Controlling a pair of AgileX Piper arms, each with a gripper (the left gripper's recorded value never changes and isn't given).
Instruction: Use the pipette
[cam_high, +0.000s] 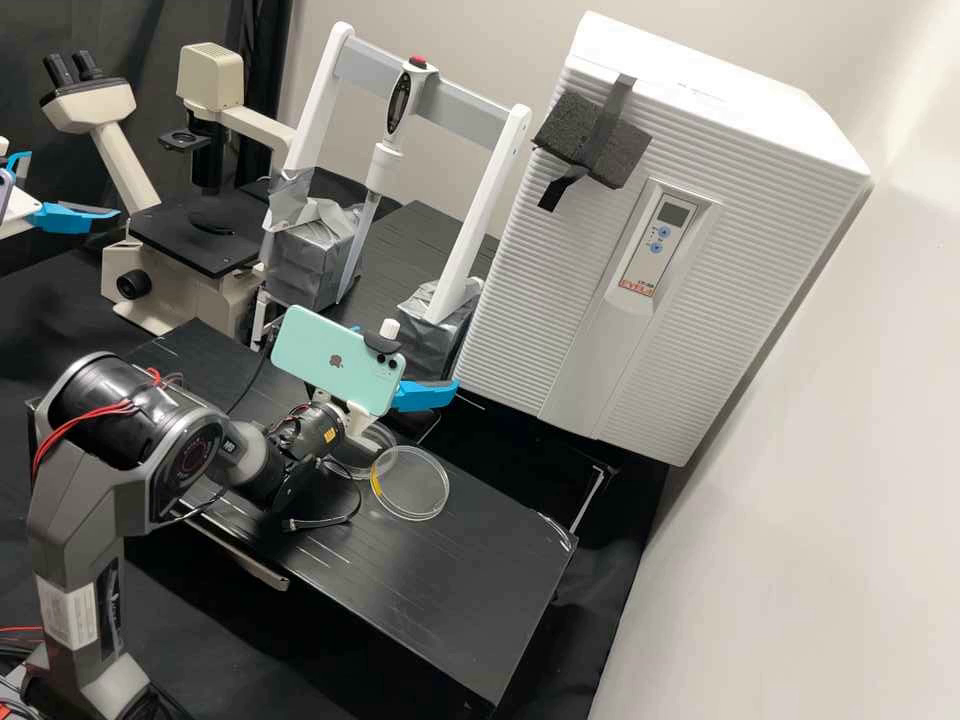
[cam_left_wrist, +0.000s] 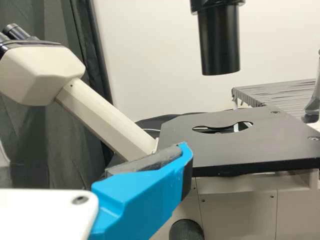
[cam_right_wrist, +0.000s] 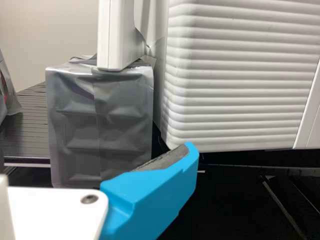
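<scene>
The grey and white pipette (cam_high: 397, 112) with a red top button hangs upright from the crossbar of a white frame (cam_high: 470, 105), its tip pointing down toward the bench. A clear petri dish (cam_high: 410, 482) lies on the black platform. My right gripper (cam_high: 420, 380) is just behind the dish, open, holding nothing; its blue finger (cam_right_wrist: 150, 200) faces a tape-wrapped frame foot (cam_right_wrist: 100, 130). My left gripper (cam_high: 62, 190) is at the far left, beside the microscope, open and holding nothing. Its blue finger (cam_left_wrist: 150, 192) is level with the microscope stage (cam_left_wrist: 250, 140).
A beige microscope (cam_high: 170, 240) stands at the back left. A large white ribbed unit (cam_high: 640, 230) fills the right side, close to the frame's taped foot (cam_high: 440, 320). A mint phone (cam_high: 335, 360) is mounted on the right arm's wrist. The platform's front edge (cam_high: 500, 690) drops off.
</scene>
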